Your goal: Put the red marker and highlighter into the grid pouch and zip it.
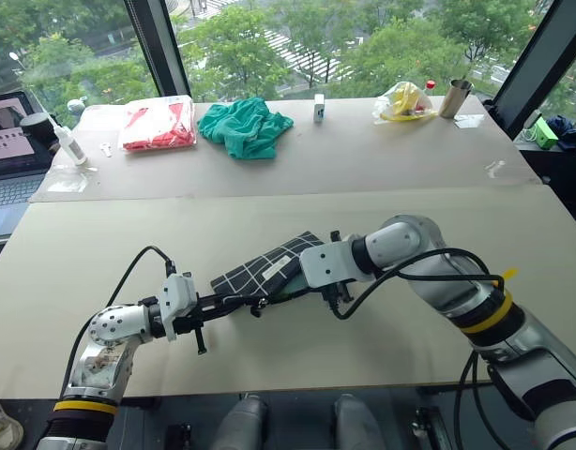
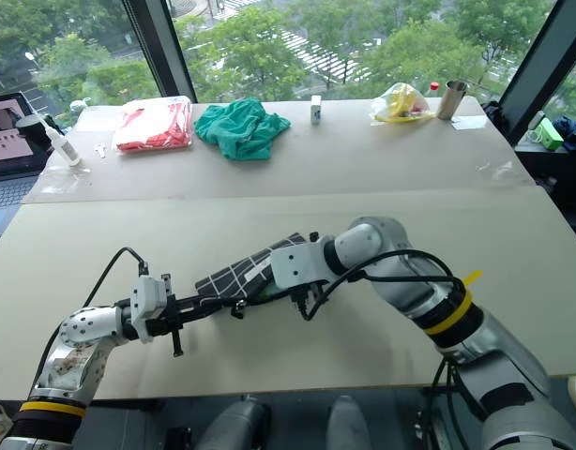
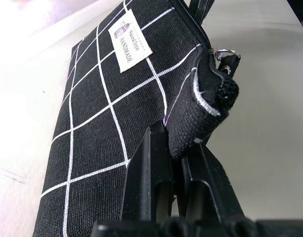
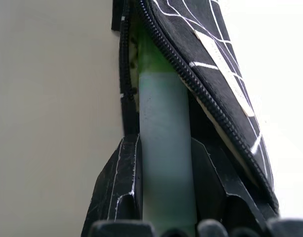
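- The right end effector (image 4: 164, 197) grasps the light-green highlighter (image 4: 164, 143) between its two fingers, with the barrel running straight out along them and its far end already between the zipper teeth of the grid pouch (image 4: 225, 64).
- In the left eye view this end effector (image 1: 311, 279) sits at the centre of the frame, against the right-hand end of the pouch (image 1: 260, 267), where a sliver of green shows at the opening.
- The left end effector (image 3: 177, 168) is clenched on the pouch's corner next to the zipper's metal ring, pinching the fabric and holding that edge up off the tabletop (image 1: 410, 347); in the left eye view it lies at the lower left of centre (image 1: 234, 303).
- The red marker cannot be made out; whether it is already inside I cannot tell.
- To do this step well, I judge the highlighter should be pushed on along its own axis, parallel to the zipper line, so it slides deep rather than wedging across the mouth.
- The left pinch should stay firm and steady as a counter-hold; otherwise the pouch would likely skid on the smooth tabletop.
- Release should come only once most of the barrel is past the teeth, or it may tip back out.
- Nothing should lie across the zipper track before closing.
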